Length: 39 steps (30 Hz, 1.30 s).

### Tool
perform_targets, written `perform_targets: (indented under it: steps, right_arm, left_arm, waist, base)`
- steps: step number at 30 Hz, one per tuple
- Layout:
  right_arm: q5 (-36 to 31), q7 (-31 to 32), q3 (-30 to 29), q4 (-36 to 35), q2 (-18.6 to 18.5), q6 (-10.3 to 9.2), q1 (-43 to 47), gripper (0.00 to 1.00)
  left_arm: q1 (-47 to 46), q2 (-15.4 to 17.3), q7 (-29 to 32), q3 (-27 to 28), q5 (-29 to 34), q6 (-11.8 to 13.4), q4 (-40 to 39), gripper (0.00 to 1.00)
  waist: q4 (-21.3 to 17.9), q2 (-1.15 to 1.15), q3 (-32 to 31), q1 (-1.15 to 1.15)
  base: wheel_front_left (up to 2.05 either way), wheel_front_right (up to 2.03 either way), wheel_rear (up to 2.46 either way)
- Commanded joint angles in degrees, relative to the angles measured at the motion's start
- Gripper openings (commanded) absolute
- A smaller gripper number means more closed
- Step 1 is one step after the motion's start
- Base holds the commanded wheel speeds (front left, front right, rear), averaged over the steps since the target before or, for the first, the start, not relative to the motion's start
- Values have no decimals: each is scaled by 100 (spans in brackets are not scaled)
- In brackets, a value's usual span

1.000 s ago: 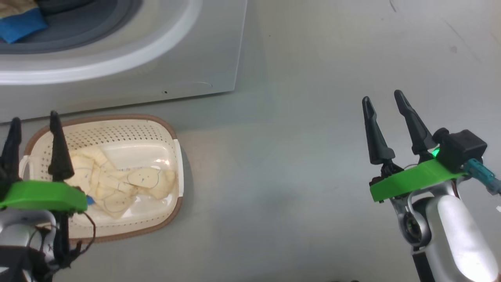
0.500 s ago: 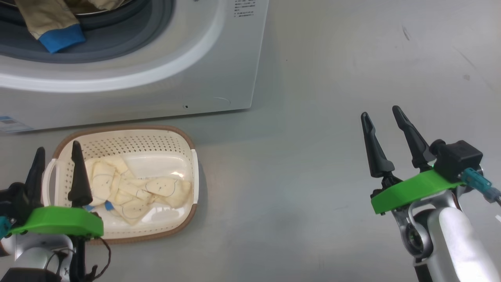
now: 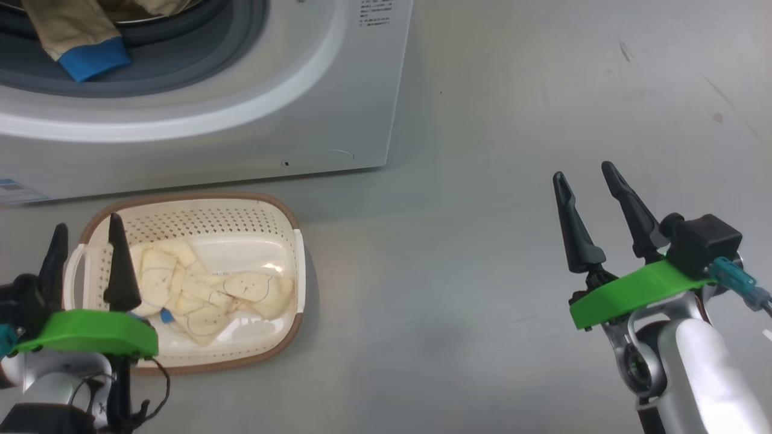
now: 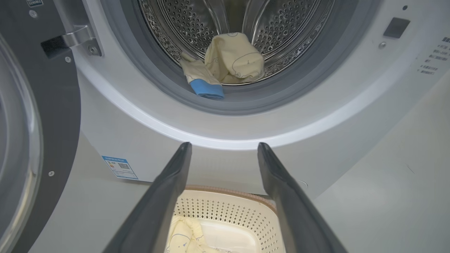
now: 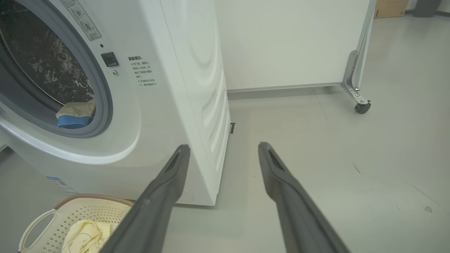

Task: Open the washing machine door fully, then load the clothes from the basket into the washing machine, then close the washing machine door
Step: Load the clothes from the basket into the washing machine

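We look down on a pale grey floor (image 3: 482, 120), smooth and faintly scuffed, which runs back to a white wall panel (image 5: 281, 42) in the right wrist view. The washing machine (image 3: 241, 138) stands on that floor with its front towards us. The washing machine door (image 4: 42, 105) is swung wide to the left in the left wrist view, its dark rim and clear glass showing. The perforated steel drum (image 4: 288, 28) lies open behind a grey gasket (image 4: 246, 102). Just in front of the machine, the basket (image 3: 199, 208) sits on the floor.

Our left gripper (image 3: 87, 222) hovers over the basket's left end, fingers apart and empty. Our right gripper (image 3: 582, 169) hangs above the floor well to the right, fingers likewise apart and holding nothing.

The clothes (image 3: 205, 295) lie crumpled in the bottom of the basket. A cream garment (image 4: 233, 58) rests in the drum, its blue cuff drooping onto the gasket (a blue sticker (image 4: 119, 168) marks the machine's lower corner). A caster (image 5: 362, 107) sits under the panel's metal leg.
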Motion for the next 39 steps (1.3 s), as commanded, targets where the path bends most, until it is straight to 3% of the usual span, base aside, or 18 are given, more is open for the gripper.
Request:
perform_targets:
  steps: [1, 16, 29, 39]
  right_arm:
    - [-42, 5, 139, -225, -46, 10, 24, 100]
    - [284, -268, 521, -42, -46, 10, -300, 100]
    - [743, -675, 904, 366, -46, 10, -669, 100]
    - [1026, -784, 1130, 553, -46, 10, -881, 100]
  left_arm:
    - [-341, 197, 43, 232, -34, 788, -90, 100]
    - [-2210, 734, 1095, 239, -202, 270, 945, 100]
    - [-4295, 1806, 2868, 25, -58, -280, 2014, 100]
    - [-5266, 2372, 4291, -277, 165, -418, 2349, 100]
  waist:
    - [-5, 0, 37, 0]
    - [-515, 0, 583, 0]
    - [-1171, 0, 1317, 0]
    - [-1448, 0, 1750, 0]
  base:
    - [0, 0, 0]
    - [0, 0, 0]
    - [0, 0, 0]
    - [0, 0, 0]
